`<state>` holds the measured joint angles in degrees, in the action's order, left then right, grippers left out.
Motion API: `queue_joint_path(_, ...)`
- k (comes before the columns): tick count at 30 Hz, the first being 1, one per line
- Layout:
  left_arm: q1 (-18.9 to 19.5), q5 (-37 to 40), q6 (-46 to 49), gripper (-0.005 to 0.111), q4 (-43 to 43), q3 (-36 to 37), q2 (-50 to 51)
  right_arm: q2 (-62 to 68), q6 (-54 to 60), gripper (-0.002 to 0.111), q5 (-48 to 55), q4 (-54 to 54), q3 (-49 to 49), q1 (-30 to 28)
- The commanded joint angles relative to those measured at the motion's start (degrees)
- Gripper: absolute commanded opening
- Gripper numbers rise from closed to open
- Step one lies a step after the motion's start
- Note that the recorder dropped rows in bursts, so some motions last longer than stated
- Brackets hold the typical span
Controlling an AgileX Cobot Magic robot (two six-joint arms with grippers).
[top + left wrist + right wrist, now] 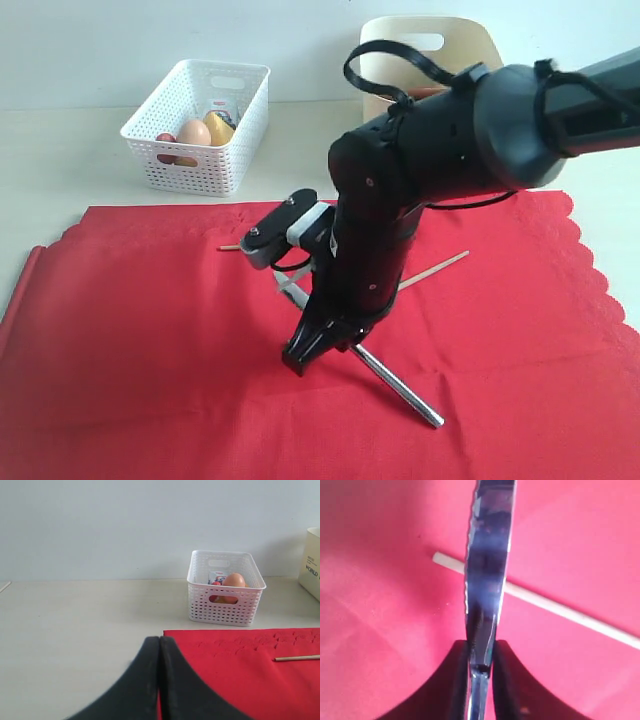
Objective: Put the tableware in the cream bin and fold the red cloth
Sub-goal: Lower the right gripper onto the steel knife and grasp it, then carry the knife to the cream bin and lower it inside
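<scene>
The red cloth [150,350] lies spread flat over the table, scalloped edge to the right. My right gripper [298,362] points down at the middle of the cloth and is shut on the metal knife [400,385]. The knife's steel handle slants out along the fabric. In the right wrist view the knife [487,555] runs between the jaws of the right gripper [481,642], crossing over a wooden chopstick [560,609]. That chopstick [435,270] lies on the cloth behind the arm. The cream bin [430,50] stands at the back. My left gripper [159,639] is shut and empty by the cloth's corner.
A white lattice basket [200,125] at the back left holds an egg [194,132] and a lemon [220,127]. The left wrist view shows the same basket [226,587], the red cloth [240,670], a chopstick [297,657] and the cream bin's edge [311,560].
</scene>
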<state>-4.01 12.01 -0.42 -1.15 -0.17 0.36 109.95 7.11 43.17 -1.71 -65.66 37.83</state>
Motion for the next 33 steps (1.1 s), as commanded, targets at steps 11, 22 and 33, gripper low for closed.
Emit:
queue_joint_path(11,-0.06,-0.12,0.42,0.000,-0.08,0.17,-0.36,-7.09,-7.11,0.000,7.04,14.12,-6.32,-3.52)
queue_joint_path(22,-0.06,-0.12,0.42,0.000,-0.08,0.17,-0.36,-7.09,-7.11,0.000,6.79,17.74,-15.46,-15.17)
queue_joint_path(33,-0.06,-0.12,0.42,0.000,-0.08,0.17,-0.36,-2.79,-7.11,0.000,1.94,16.60,-28.88,-23.83)
